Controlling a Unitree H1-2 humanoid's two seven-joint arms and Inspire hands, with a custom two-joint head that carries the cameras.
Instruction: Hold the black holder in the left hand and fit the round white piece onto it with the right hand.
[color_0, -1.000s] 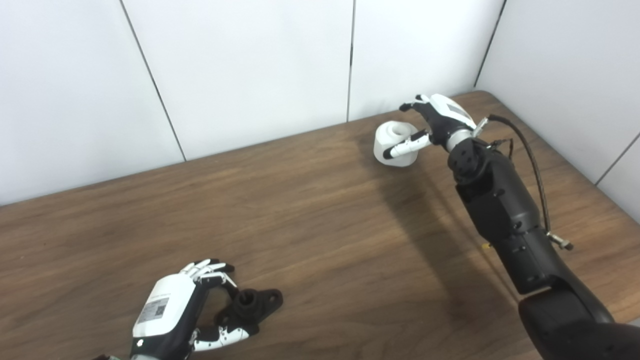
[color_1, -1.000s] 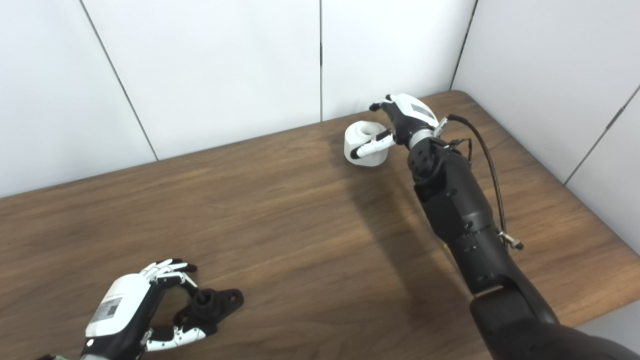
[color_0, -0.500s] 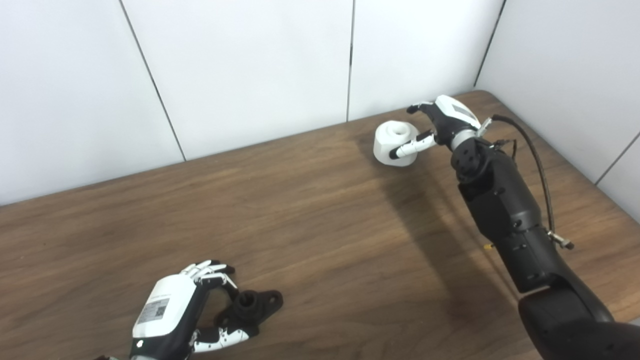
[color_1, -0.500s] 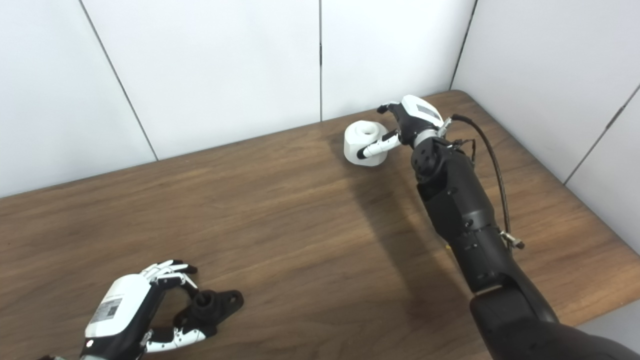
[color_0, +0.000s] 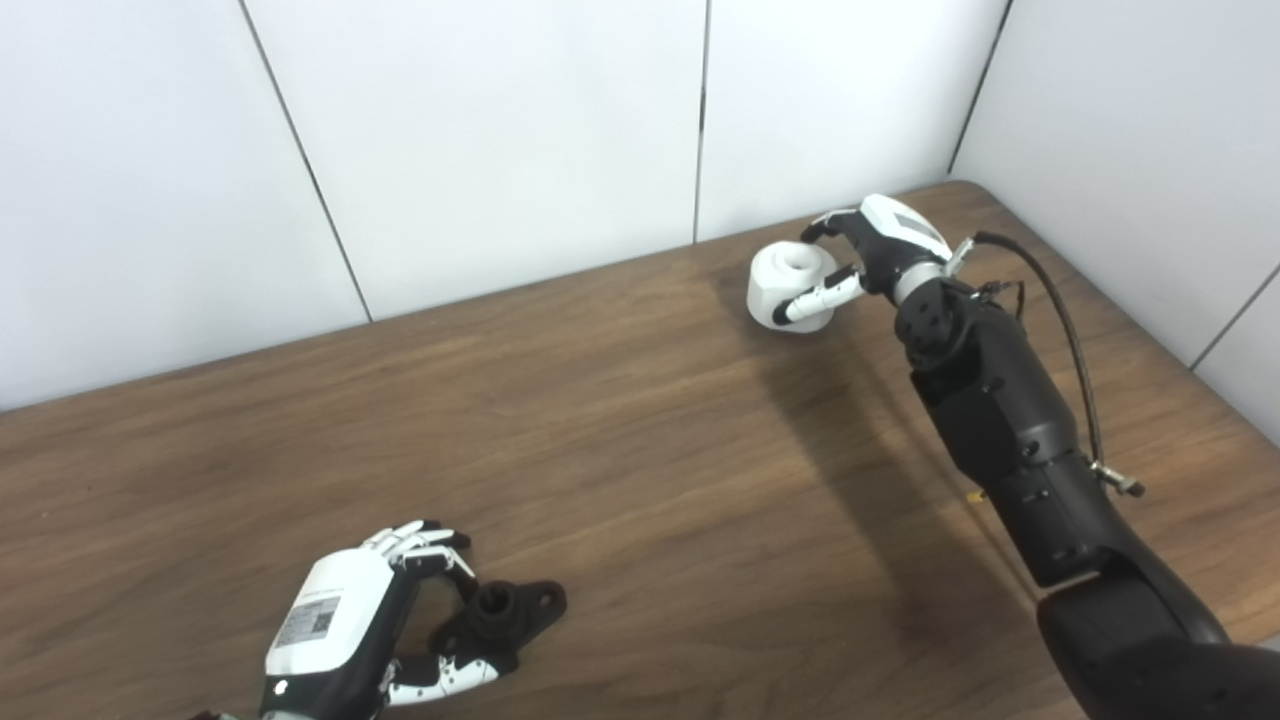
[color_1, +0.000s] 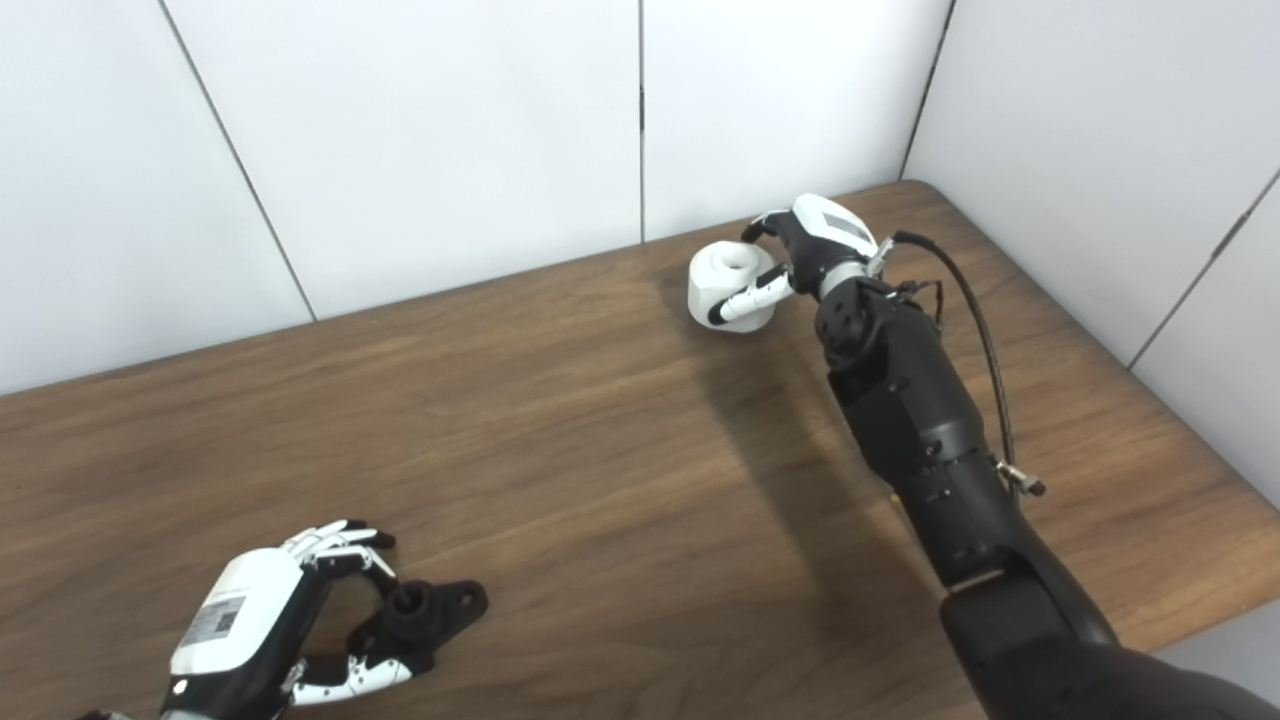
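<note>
The right hand (color_0: 880, 245) is curling around the white piece (color_0: 790, 285) near the far right corner of the table (color_0: 640, 440), thumb lying across its near side and fingers (color_0: 822, 225) hooking over its far top; whether it is gripping firmly cannot be told, and the piece is sitting on the wood. The left hand (color_0: 350, 620) is resting near the front left edge, fingers and thumb cupping loosely around the holder (color_0: 505, 612), which is lying flat on the table.
</note>
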